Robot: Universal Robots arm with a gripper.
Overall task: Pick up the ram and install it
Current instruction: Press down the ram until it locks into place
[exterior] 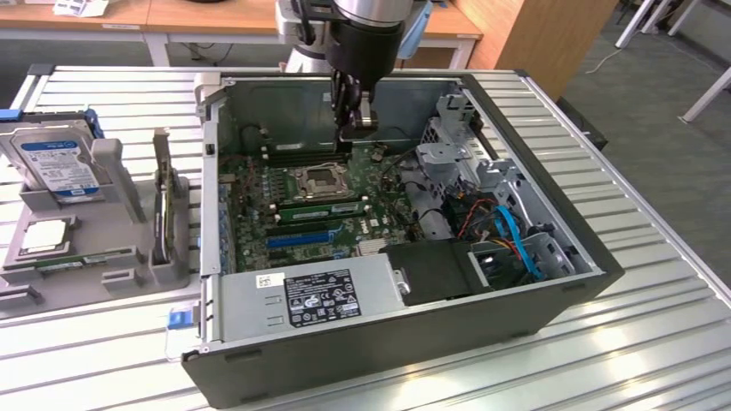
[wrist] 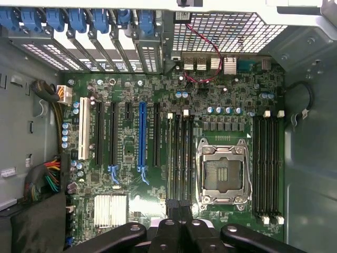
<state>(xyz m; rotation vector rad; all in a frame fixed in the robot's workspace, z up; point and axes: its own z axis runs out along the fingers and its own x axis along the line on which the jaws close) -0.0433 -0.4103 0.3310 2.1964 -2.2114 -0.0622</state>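
Gripper [exterior: 356,127] fingers together, empty, over the motherboard [exterior: 242,184]; the ram [exterior: 325,205] looks slotted beside the CPU socket [exterior: 320,178], so seating it probably wants a straight, even push, no tilt.

The robot's single arm [exterior: 363,21] comes in from the far side of the exterior view, its last links stacked nearly straight up and down so that the black wrist housing points downward. Below the wrist hangs the gripper [exterior: 353,133], its two long dark fingers [exterior: 342,103] running vertically, side by side and pressed together (no gap shows between them along their length). In the wrist view the gripper [wrist: 179,206] appears as a black body with rounded bolted knuckles spread to either side, and the fingertips [wrist: 172,204] meet at the centre, closed against each other with nothing visibly clamped between them.
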